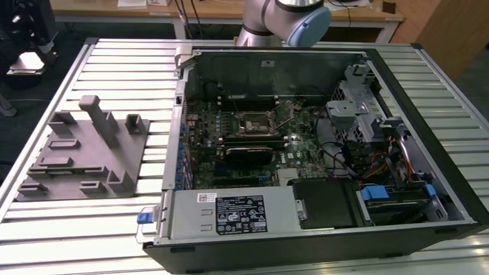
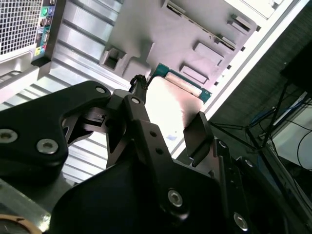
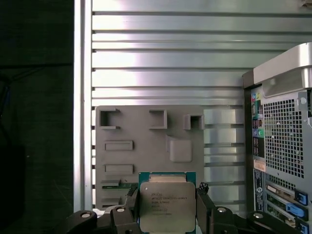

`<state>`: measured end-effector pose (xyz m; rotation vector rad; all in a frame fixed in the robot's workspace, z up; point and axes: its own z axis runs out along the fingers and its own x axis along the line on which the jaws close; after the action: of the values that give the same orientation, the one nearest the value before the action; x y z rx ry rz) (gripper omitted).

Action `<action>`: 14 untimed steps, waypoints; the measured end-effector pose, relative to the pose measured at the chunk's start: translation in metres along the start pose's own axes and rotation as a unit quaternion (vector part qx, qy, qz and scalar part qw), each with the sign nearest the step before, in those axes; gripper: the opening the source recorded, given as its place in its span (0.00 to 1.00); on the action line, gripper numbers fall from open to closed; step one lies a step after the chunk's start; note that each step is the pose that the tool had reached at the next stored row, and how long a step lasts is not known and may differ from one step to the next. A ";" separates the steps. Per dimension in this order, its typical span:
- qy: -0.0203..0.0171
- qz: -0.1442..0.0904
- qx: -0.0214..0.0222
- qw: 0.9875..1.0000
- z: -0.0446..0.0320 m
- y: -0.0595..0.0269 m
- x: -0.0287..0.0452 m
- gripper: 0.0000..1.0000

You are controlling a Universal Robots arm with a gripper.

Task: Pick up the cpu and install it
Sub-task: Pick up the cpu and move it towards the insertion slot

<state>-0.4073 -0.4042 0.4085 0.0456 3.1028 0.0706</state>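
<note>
The cpu (image 3: 167, 207) is a small flat square chip. Its pale silvery metal lid has rounded corners and a few lines of faint dark print, and it sits on a teal-green board that shows as a thin rim around it. In the second wrist view the cpu (image 2: 171, 100) is seen at a slant, its face washed out to a bright pale patch with the green edge along one side. The pincer (image 3: 167, 190) is closed on the chip at about half open, with one black finger (image 3: 131, 200) against one edge and the other against the opposite edge, so the cpu is gripped flat between them. The second wrist view shows the same hold, the pincer (image 2: 170, 105) with one finger pad (image 2: 197, 131) pressed against the chip's side. Beyond the held cpu, both wrist views show the grey plastic tray (image 3: 146, 146) with its raised blocks and shallow recesses, lying on the slatted metal worktop (image 3: 161, 53), and the chip overlaps one edge of it. The chip hangs well above the tray. The perforated rear panel of the computer case (image 3: 282, 146) stands beside the tray. In the exterior view the grey tray (image 1: 84, 160) lies at the exterior view's left of the opened case (image 1: 321, 229). Inside the case is a green motherboard (image 1: 306, 143) with a square metal-framed socket (image 1: 256, 121) near its middle. The arm (image 1: 287, 20) rises behind the case.
</note>
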 end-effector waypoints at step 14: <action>0.000 0.000 0.000 1.000 0.0012 0.0009 -0.0321 0.55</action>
<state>-0.3752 -0.4042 0.4085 0.0456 3.1029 0.0705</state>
